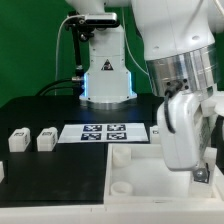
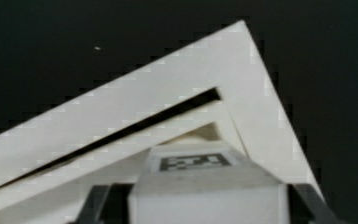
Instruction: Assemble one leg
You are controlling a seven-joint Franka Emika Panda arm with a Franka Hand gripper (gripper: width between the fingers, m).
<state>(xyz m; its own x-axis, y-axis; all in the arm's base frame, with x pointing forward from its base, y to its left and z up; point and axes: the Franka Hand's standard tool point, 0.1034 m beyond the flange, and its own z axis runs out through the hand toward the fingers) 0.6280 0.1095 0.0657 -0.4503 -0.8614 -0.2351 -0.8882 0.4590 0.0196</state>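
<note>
My gripper (image 1: 202, 170) hangs at the exterior view's right, over the right edge of the large white tray-like part (image 1: 90, 185). In the wrist view it (image 2: 202, 205) is shut on a leg (image 2: 197, 185), a white block with its black-and-white tag facing the camera. The dark fingers (image 2: 101, 205) press on both of its sides. Beyond the leg, a pointed corner of the white frame around the tray-like part (image 2: 220, 90) shows against the black table. Two more legs (image 1: 18, 140) (image 1: 46, 139) stand on the table at the exterior view's left.
The marker board (image 1: 103, 131) lies on the black table behind the tray-like part. The arm's base (image 1: 105, 75) stands at the back. Round corner sockets (image 1: 119, 153) (image 1: 120, 187) show on the tray-like part. A small white piece (image 1: 2, 172) sits at the far left edge.
</note>
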